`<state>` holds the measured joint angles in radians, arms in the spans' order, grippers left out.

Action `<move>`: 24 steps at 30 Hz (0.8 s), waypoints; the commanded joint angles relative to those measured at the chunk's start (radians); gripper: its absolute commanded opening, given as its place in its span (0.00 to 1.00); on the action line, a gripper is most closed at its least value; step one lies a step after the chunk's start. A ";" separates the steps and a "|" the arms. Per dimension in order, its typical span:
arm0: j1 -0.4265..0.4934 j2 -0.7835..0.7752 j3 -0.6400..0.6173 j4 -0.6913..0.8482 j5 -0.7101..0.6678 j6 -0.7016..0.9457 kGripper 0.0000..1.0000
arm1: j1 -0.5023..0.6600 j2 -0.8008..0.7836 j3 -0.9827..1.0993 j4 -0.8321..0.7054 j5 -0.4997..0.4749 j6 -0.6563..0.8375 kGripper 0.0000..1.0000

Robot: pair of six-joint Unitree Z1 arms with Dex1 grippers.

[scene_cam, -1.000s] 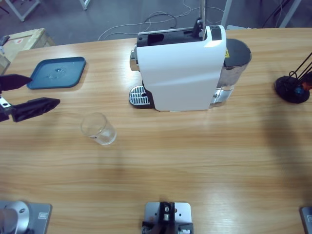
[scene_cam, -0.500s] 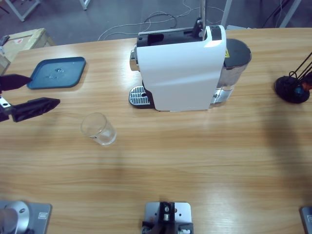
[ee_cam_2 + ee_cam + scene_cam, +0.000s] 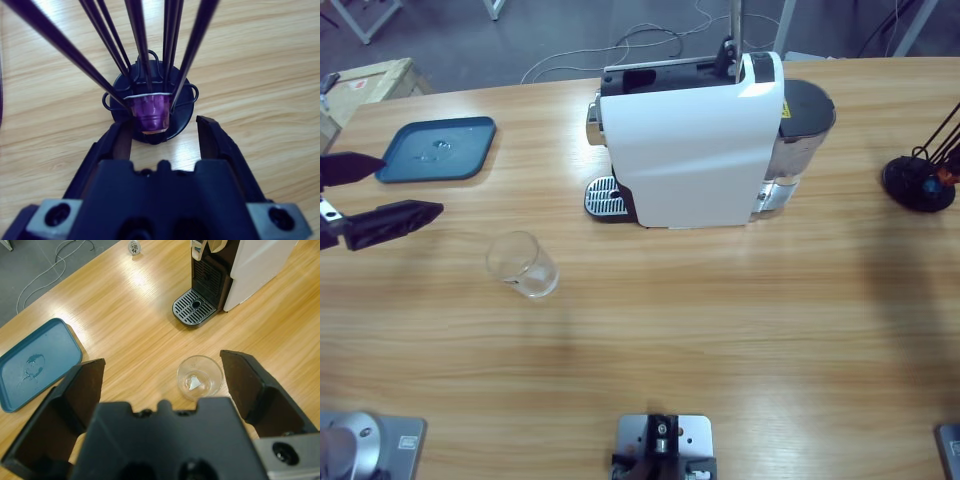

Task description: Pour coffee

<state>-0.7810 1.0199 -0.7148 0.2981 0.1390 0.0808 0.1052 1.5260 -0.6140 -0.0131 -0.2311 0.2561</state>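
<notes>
A long wooden table (image 3: 720, 330) carries a white coffee machine (image 3: 695, 150) near its far edge, its drip grille (image 3: 195, 306) bare, with a dark blue tray (image 3: 438, 149) well to one side. My left gripper (image 3: 365, 195) hangs at the table's edge with its jaws spread wide and nothing between them, looking down on a clear glass tumbler (image 3: 200, 376) standing apart from machine and tray; I cannot make out any coffee in it. My right gripper (image 3: 164, 134) has its jaws parted either side of a purple coffee capsule (image 3: 148, 113) held in a black wire capsule rack (image 3: 150, 95), though I cannot tell whether they touch it.
</notes>
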 commanded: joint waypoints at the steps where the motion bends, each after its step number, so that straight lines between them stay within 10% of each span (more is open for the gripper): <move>1: -0.009 0.017 0.034 0.016 -0.007 -0.001 0.99 | 0.007 0.029 -0.009 0.004 0.025 -0.019 0.42; 14: -0.009 0.014 0.036 0.016 -0.007 -0.001 0.99 | -0.013 0.071 -0.015 -0.021 0.042 -0.023 0.29; 17: -0.009 0.016 0.038 0.016 -0.009 -0.003 0.99 | -0.015 0.075 -0.013 -0.022 0.038 -0.023 0.06; 24: -0.009 0.011 0.040 0.016 -0.009 -0.004 0.99 | -0.015 0.043 -0.010 -0.024 0.034 -0.034 0.00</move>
<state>-0.7810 1.0199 -0.7121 0.2981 0.1387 0.0808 0.1008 1.5619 -0.6162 -0.0291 -0.1997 0.2411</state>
